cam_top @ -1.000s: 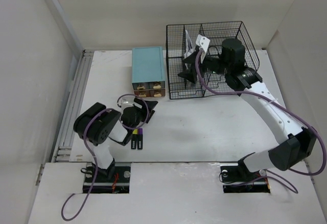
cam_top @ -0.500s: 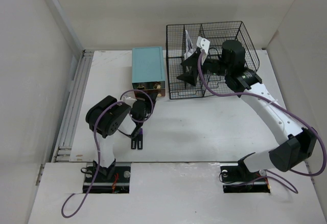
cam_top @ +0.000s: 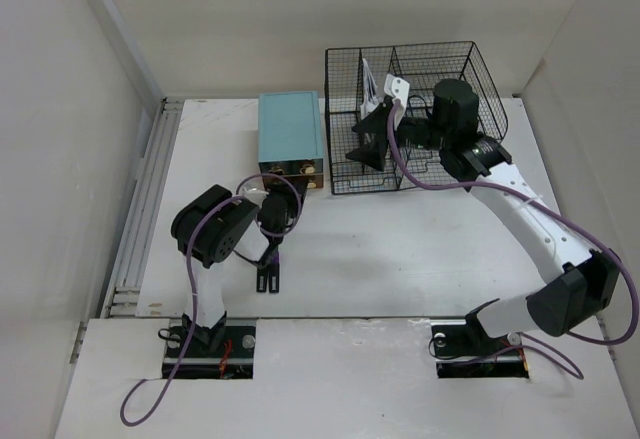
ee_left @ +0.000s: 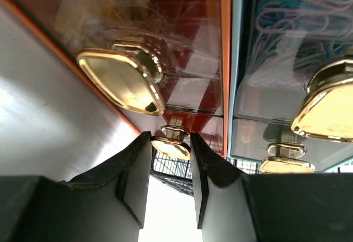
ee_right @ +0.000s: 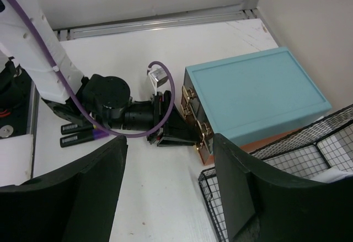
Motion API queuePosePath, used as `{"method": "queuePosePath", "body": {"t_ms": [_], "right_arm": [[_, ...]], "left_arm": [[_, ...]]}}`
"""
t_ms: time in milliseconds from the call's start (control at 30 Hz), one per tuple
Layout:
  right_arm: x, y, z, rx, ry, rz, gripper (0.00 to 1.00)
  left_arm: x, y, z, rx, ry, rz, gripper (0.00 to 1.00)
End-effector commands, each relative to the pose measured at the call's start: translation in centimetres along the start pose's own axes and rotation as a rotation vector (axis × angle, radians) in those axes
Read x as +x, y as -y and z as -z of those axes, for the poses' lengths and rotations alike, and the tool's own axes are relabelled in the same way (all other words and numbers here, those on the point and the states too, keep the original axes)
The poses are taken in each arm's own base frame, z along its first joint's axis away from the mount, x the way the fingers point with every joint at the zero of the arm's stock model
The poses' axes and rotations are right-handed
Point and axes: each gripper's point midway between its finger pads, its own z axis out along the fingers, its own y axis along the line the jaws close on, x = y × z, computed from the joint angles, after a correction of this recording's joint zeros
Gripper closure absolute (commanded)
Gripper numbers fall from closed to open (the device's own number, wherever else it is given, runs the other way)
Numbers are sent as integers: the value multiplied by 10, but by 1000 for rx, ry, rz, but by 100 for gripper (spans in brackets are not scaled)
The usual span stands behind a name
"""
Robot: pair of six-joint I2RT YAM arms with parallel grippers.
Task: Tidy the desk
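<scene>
The white desk (cam_top: 400, 259) holds a teal-topped drawer box (cam_top: 290, 131) and a black wire mesh rack (cam_top: 420, 69). My left gripper (cam_top: 291, 185) is at the box's front. In the left wrist view its fingers (ee_left: 138, 176) pinch a gold knob (ee_left: 171, 147) of the lower orange drawer (ee_left: 182, 43). The right wrist view shows the left gripper (ee_right: 185, 132) at the box (ee_right: 253, 96). My right gripper (cam_top: 365, 144) hovers open and empty over the rack's front left corner, and also shows in its wrist view (ee_right: 168, 148).
Two black markers (cam_top: 268, 277) lie on the desk near the left arm, and also show in the right wrist view (ee_right: 77, 134). A grey rail (cam_top: 140, 219) runs along the left edge. The teal drawer (ee_left: 298, 10) holds paper clips. White papers (cam_top: 372, 79) stand in the rack.
My left arm moved a short way to the drawer box front. The right gripper barely moved.
</scene>
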Motion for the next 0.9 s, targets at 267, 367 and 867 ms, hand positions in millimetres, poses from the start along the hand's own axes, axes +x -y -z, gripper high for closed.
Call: {"method": "queuePosePath", "body": {"t_ms": [267,367,867], "right_arm": [[-2,-2,-3,-47,32,18,31],[-2,-2,-3,-47,32,18,31],[4,-4,-5,-67,26,13,31]], "left_arm": [[5,39,89,251,-63,126,99],[11,34,110,244,-86,145,99],[17,47,129,333,-171,-11,8]]}}
